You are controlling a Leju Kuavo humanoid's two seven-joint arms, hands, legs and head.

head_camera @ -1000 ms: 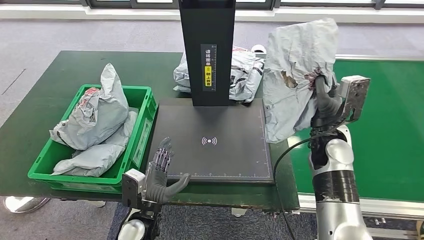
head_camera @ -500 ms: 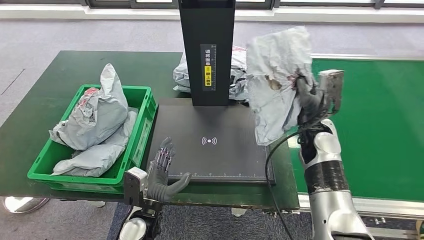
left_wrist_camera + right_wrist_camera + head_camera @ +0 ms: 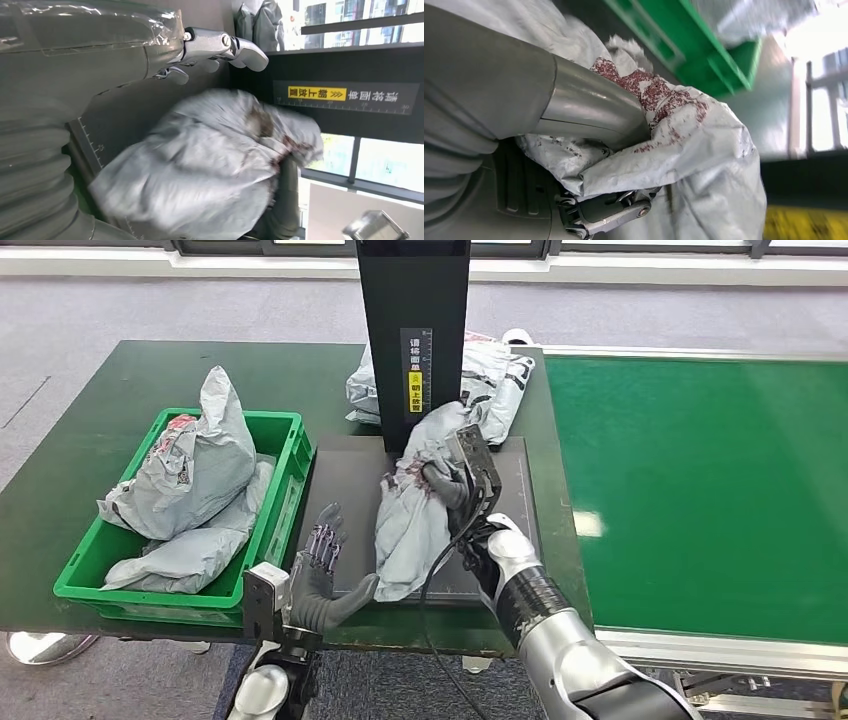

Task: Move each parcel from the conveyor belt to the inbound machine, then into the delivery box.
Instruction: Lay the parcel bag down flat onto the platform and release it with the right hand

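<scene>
My right hand (image 3: 455, 483) grips a crumpled grey parcel (image 3: 412, 508) by its upper end, and the bag hangs down onto the black scanning plate (image 3: 345, 475) of the inbound machine. The right wrist view shows my thumb (image 3: 589, 107) pressed into the grey parcel (image 3: 704, 150) at a red-printed patch. My left hand (image 3: 322, 578) waits at the plate's front edge, fingers spread and holding nothing. From the left wrist, the parcel (image 3: 200, 165) lies just beyond my left fingers (image 3: 220, 45). The green delivery box (image 3: 288, 445) at left holds two grey parcels (image 3: 190, 475).
The machine's black post (image 3: 415, 340) rises behind the plate, with a yellow label. Another grey parcel (image 3: 495, 380) lies behind the post. The green conveyor belt (image 3: 700, 490) runs along the right. The dark green table (image 3: 90, 440) carries the box and the machine.
My right arm has swung the parcel from over the belt's edge leftward and down onto the scanning plate. The left hand has stayed at the plate's front edge.
</scene>
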